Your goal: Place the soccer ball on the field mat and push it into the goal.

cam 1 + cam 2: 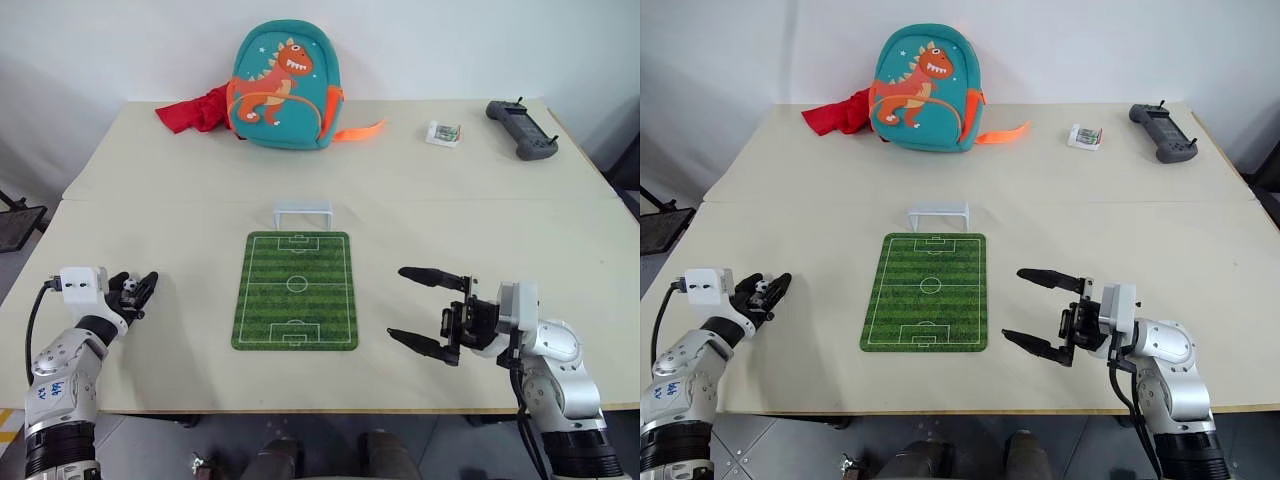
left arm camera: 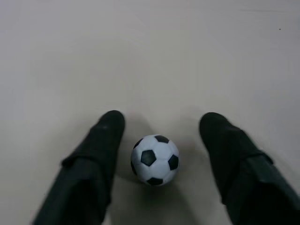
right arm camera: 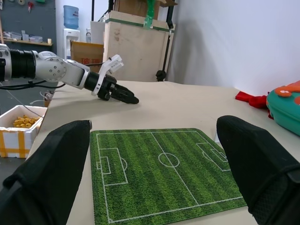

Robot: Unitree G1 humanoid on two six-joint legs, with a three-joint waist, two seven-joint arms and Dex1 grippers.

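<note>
The soccer ball (image 2: 154, 160), white with black patches, rests on the beige table at the far left, between the two fingers of my left gripper (image 1: 140, 293). A small gap shows on each side of the ball, so the gripper is open and flanks it without touching. The green field mat (image 1: 296, 290) lies flat in the middle of the table, well to the right of the ball. The white goal (image 1: 302, 212) stands just beyond the mat's far short edge. My right gripper (image 1: 397, 303) hovers right of the mat, wide open and pointing toward it, with nothing between its fingers.
At the table's far edge stand a teal dinosaur backpack (image 1: 283, 86) with a red cloth (image 1: 193, 110) beside it, a small white box (image 1: 442, 133) and a grey controller (image 1: 522, 128). A seam (image 1: 450, 198) crosses the tabletop behind the goal.
</note>
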